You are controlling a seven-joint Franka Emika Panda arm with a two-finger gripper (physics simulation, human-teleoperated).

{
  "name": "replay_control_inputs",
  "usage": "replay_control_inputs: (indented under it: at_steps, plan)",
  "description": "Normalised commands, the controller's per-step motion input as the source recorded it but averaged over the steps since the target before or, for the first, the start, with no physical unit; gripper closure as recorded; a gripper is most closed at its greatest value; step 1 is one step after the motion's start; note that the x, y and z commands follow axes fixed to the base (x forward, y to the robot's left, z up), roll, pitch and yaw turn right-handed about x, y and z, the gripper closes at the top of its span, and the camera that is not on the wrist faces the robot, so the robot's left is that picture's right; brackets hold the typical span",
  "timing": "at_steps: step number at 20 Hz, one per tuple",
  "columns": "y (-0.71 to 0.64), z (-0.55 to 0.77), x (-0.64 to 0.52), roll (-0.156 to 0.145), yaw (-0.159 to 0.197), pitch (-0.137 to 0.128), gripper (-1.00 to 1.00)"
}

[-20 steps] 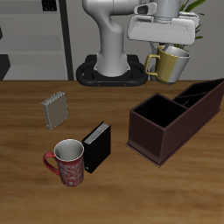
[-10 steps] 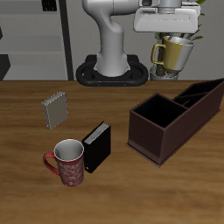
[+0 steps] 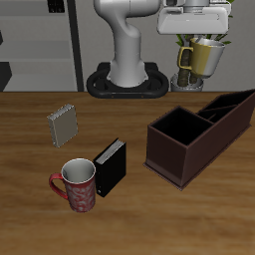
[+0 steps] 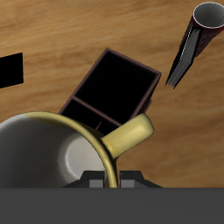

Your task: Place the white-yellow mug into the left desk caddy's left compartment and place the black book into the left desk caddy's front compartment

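My gripper point(image 3: 202, 42) is shut on the rim of the white-yellow mug point(image 3: 200, 58) and holds it high in the air, above and behind the left desk caddy point(image 3: 195, 136). The mug hangs tilted, its yellow handle toward the robot's base. In the wrist view the mug point(image 4: 61, 149) fills the near field, with the caddy point(image 4: 112, 90) far below it. The black book point(image 3: 110, 165) stands upright on the table near the front, beside the red mug; it also shows in the wrist view point(image 4: 10, 70).
A red patterned mug point(image 3: 76, 185) stands near the table's front edge. A grey ribbed notebook point(image 3: 63, 125) stands farther back. The robot's base point(image 3: 125, 82) is at the table's back. The red mug also shows in the wrist view point(image 4: 208, 15).
My gripper has carried the mug higher and a little sideways, away from the robot's base column. Nothing on the table has moved.
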Motion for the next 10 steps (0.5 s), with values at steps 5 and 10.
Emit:
replay_control_inputs:
  at_steps: [5,10]
  plan:
    - [0.25,-0.15,-0.35,0.083,0.039,-0.007,1.0]
    - [0.05,-0.07,-0.14,-0.008,-0.013,0.024,1.0]
